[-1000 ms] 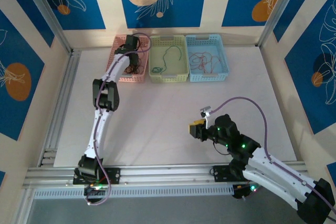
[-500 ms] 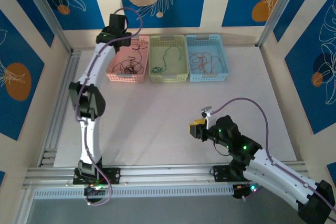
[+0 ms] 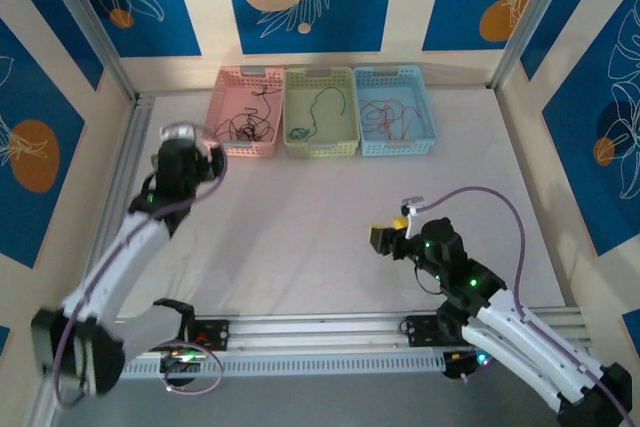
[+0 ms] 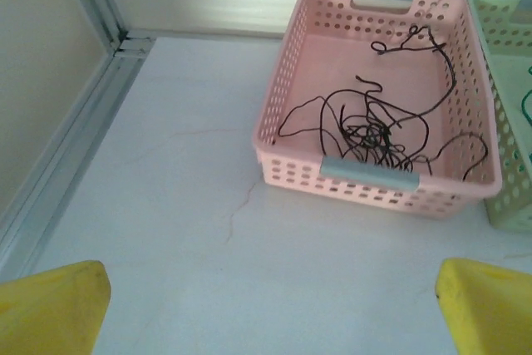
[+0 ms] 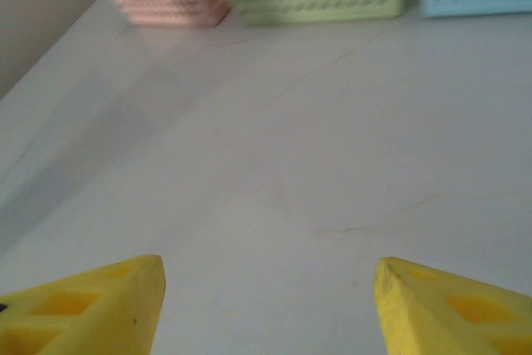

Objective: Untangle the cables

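Left tool [image 4: 266, 312]: jaws spread wide with nothing between them; its yellow fingertips [image 4: 51, 308] sit at the two lower corners of the wrist view, above bare worktop.
Right tool [image 5: 270, 305]: jaws apart and holding nothing, low over the worktop; seen from above [image 3: 386, 236] it points left.
Thin black wire [image 4: 376, 132]: a loose tangle with curly ends inside the pink perforated plastic basket [image 4: 281, 89], ahead of the left tool and a little to its right, apart from the fingertips.
Thin green wire [image 3: 318, 113]: lies in the pale green perforated plastic basket [image 3: 321, 148], just right of the pink one, further right of the left tool.
Thin red-orange wire [image 3: 384, 117]: spread in loops in the light blue perforated plastic basket [image 3: 396, 148], the rightmost of the three.
Basket row: the three baskets stand side by side, neighbours touching or nearly so; far ahead of the right tool, well apart from it, blurred in its wrist view.
White worktop [image 3: 300, 237]: carries the baskets; fine hairline cracks show just ahead of the left tool.
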You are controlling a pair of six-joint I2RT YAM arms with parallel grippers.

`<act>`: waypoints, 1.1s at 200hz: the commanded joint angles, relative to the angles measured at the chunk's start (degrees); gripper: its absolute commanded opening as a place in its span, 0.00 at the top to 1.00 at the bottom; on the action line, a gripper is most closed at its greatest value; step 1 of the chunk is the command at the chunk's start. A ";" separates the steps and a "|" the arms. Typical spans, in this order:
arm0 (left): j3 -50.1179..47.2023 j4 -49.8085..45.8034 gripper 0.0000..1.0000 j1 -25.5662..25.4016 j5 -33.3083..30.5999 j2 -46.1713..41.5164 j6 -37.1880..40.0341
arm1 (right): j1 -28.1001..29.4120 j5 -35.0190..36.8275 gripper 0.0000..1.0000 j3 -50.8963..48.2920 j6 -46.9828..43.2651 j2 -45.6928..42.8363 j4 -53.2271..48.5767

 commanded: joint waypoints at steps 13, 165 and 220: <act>-16.84 9.84 0.00 -1.06 -5.55 -15.92 -2.71 | -13.32 1.61 0.30 2.61 -1.16 0.95 2.45; -32.89 74.42 0.00 1.82 8.21 21.98 23.91 | -30.32 -2.75 0.33 -2.80 -18.80 46.28 61.14; -27.42 76.36 0.00 5.49 10.17 33.77 20.39 | -32.05 -5.74 0.35 4.10 -19.53 60.65 62.45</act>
